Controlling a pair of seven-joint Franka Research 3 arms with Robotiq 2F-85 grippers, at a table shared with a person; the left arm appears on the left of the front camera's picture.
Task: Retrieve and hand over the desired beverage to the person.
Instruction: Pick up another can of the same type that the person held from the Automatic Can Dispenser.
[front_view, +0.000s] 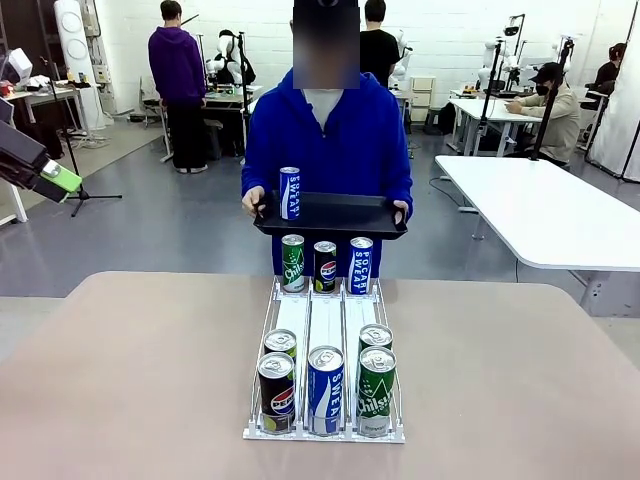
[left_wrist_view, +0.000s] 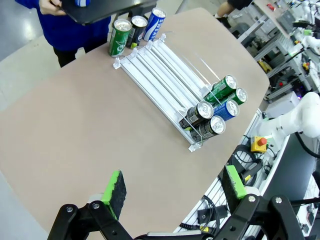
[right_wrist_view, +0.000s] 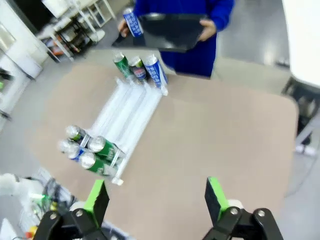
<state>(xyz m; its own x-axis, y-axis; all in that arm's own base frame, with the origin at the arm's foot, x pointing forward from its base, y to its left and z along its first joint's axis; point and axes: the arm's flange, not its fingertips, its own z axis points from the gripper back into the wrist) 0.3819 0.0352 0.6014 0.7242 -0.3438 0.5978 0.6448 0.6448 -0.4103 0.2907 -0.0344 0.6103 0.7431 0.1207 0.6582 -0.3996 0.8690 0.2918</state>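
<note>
L gripper (left_wrist_view: 174, 184) and R gripper (right_wrist_view: 156, 194): fingers open, empty, well back from rack (front_view: 325, 320). Blue can (front_view: 325, 390), prob. the wanted one (matches sample can (front_view: 290, 193) on tray (front_view: 345, 216) held by person (front_view: 330, 130)), stands upright in rack's mid lane, robot end. Neither arm clearly nearer.

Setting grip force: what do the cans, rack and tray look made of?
Cans: thin metal, likely aluminium; shiny silver tops, glossy printed sides. Rack: smooth white lanes with thin rails, probably plastic, though the material is not certain. Tray: probably plastic; black, with a dull sheen along the rim.
</note>
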